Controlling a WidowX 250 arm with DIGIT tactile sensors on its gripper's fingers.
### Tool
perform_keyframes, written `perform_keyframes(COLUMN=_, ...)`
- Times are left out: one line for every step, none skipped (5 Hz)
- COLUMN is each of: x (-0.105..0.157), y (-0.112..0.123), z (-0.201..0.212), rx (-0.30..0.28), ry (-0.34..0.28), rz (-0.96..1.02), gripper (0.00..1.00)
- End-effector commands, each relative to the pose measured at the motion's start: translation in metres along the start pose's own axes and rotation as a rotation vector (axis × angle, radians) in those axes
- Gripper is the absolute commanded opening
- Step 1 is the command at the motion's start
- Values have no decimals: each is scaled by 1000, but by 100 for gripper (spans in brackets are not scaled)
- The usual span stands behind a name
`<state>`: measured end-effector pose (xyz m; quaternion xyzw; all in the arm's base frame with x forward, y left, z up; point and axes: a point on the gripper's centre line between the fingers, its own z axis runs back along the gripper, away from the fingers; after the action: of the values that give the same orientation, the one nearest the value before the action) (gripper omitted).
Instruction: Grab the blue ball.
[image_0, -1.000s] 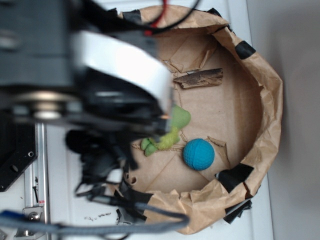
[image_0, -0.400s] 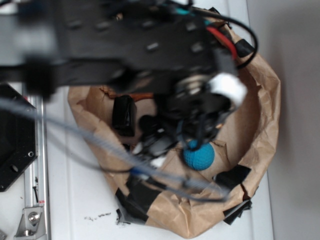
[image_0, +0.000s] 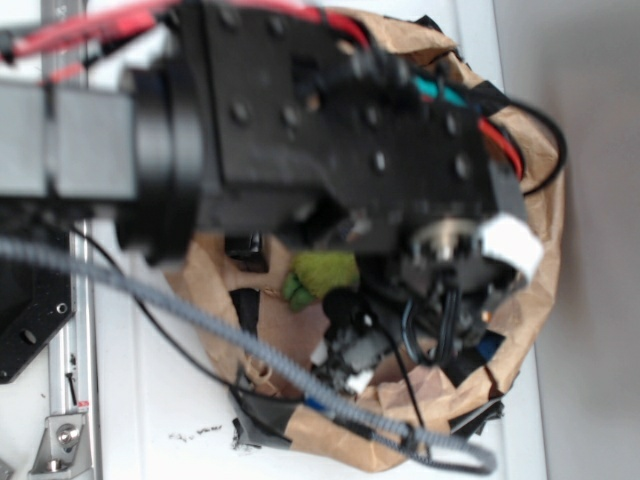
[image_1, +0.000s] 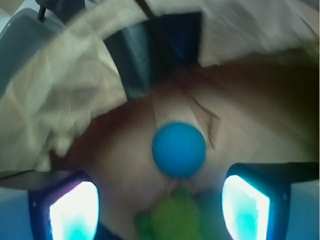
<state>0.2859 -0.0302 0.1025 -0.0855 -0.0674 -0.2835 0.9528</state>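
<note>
In the wrist view the blue ball (image_1: 179, 149) lies on the brown paper floor, just ahead of my gripper (image_1: 160, 207) and slightly right of its centre line. The gripper is open, its two glowing fingers (image_1: 75, 210) set wide apart with nothing between them except the green plush toy (image_1: 172, 215) below. The ball sits beyond the fingertips, apart from both. In the exterior view my arm (image_0: 330, 130) hangs over the basin and hides the ball; the plush toy (image_0: 322, 272) shows under it.
A crumpled brown paper wall (image_0: 545, 230) patched with black tape (image_1: 155, 50) rings the basin. It rises close behind the ball. A grey braided cable (image_0: 200, 330) crosses the basin's left side. A metal rail (image_0: 65, 380) runs along the left.
My arm has swung right and further over the basin, so it now covers the ball in the exterior view. The green plush toy shows again beneath it.
</note>
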Motion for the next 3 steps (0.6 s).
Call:
perform_keyframes(x=15, y=-4, z=-54, rx=13, ry=148, rz=16, gripper=100)
perform_keyframes(x=23, y=-7, z=-63, rx=-47, ry=163, rz=-13, gripper=100)
perform_keyframes(x=27, y=-5, z=-65, rx=-24, ry=167, rz=-14, gripper=84)
